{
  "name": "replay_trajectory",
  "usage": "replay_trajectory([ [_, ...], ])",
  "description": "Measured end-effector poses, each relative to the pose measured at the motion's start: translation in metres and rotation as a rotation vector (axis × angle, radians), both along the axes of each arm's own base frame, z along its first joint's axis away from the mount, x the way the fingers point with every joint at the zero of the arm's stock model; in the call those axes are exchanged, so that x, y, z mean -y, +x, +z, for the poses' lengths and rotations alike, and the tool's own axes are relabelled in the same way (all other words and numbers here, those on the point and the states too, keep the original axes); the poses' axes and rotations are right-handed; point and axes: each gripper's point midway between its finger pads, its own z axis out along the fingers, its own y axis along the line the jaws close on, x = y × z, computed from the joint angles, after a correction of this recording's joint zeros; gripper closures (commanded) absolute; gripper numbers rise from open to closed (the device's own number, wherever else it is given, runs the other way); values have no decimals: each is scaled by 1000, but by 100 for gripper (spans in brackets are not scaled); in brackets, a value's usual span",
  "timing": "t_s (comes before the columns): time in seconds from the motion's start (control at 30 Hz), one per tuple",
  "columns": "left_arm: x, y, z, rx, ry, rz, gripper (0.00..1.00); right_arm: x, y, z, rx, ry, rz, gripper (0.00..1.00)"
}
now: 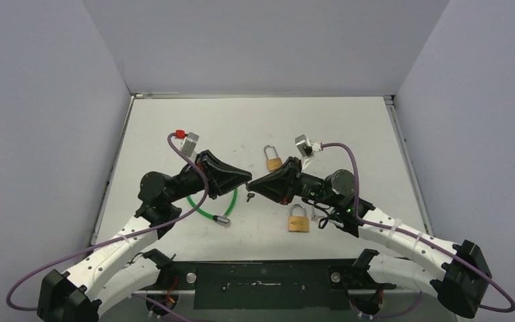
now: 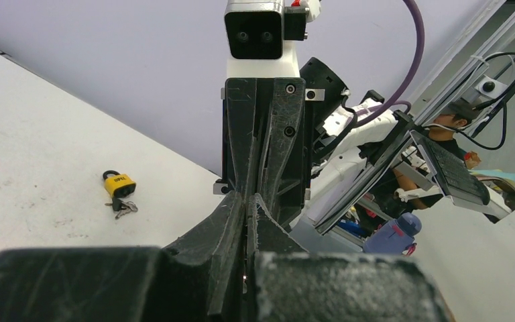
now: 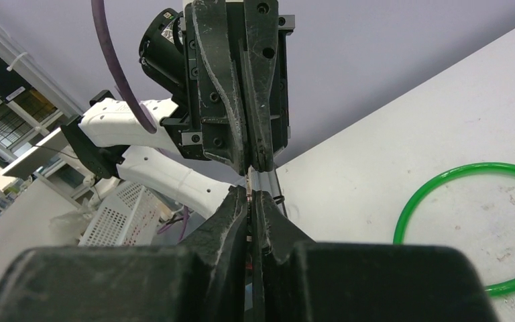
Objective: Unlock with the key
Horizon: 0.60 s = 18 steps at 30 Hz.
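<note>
My left gripper (image 1: 246, 179) and right gripper (image 1: 254, 185) meet tip to tip above the middle of the table. A thin metal key (image 3: 262, 182) spans the small gap between them, and both grippers are shut on it. A small dark part of the key (image 1: 250, 196) hangs just below the tips. In the right wrist view my right gripper (image 3: 250, 199) pinches the key's near end, with the left gripper (image 3: 251, 165) closed right above it. A brass padlock (image 1: 273, 162) lies just beyond the tips. A second brass padlock (image 1: 298, 221) lies nearer, under my right arm.
Spare keys (image 1: 319, 218) lie beside the nearer padlock, and the left wrist view shows a third, yellow padlock (image 2: 119, 184). A green cable loop (image 1: 201, 207) with a metal end (image 1: 222, 219) lies under my left gripper. Grey walls enclose the white table (image 1: 349, 127).
</note>
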Motion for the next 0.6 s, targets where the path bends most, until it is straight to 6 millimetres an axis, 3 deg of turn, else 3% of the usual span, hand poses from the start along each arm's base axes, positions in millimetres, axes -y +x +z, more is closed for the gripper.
replay_trajectory([
  [0.03,0,0,0,-6,-9,-2,100,0,-1,-1,1,0,6,100],
  [0.13,-1,0,-1,-18,-25,2,100,-1,-2,-2,5,6,11,85],
  [0.2,-1,0,-1,-23,-30,1,100,0,-2,-2,5,6,11,82],
  [0.3,-2,1,1,-24,-42,9,100,0,-2,-5,1,2,11,89],
  [0.37,-2,2,0,-30,-45,17,100,-1,-2,-5,0,3,13,100],
  [0.5,-3,5,0,-38,-50,29,100,-3,-1,-5,-10,13,20,100],
  [0.53,-3,5,0,-41,-51,30,98,-3,-1,-5,-11,16,21,100],
  [0.6,-3,6,1,-45,-56,34,66,-3,-1,-4,-11,19,21,100],
])
